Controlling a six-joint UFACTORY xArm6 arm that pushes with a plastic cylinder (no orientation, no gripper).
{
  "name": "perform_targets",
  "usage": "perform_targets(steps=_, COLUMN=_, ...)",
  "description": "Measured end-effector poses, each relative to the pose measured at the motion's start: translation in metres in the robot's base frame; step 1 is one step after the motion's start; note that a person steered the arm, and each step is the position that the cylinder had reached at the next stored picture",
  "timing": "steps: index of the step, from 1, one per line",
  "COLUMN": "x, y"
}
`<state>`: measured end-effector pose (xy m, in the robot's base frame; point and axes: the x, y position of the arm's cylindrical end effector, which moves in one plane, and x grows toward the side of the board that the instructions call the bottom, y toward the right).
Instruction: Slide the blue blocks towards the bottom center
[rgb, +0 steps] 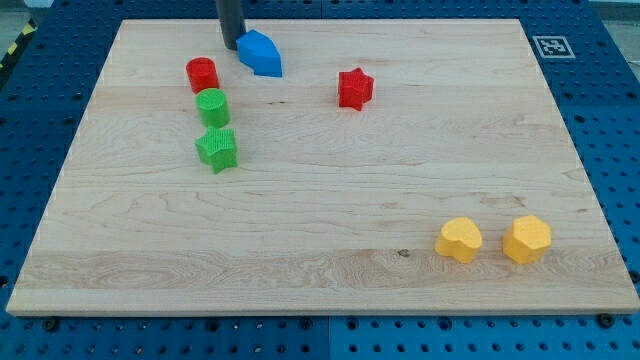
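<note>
Two blue blocks (261, 53), pressed together into a pointed, roughly pentagonal shape, lie near the view's top, left of centre, on the wooden board (320, 230). My tip (231, 47) stands just left of them, touching or nearly touching their left edge. Only the rod's lower part shows; it enters from the view's top edge. No third blue block shows.
A red cylinder (202, 74) lies below and left of my tip. A green cylinder (212, 107) and a green star (217, 149) lie below that. A red star (354, 88) lies right of the blue blocks. A yellow heart (459, 240) and a yellow hexagon (527, 239) sit at bottom right.
</note>
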<state>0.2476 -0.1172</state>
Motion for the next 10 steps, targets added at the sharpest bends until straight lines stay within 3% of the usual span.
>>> perform_targets(steps=2, x=0.005, y=0.032)
perform_targets(steps=4, x=0.046, y=0.046)
perform_targets(steps=8, x=0.131, y=0.153)
perform_targets(steps=10, x=0.138, y=0.203)
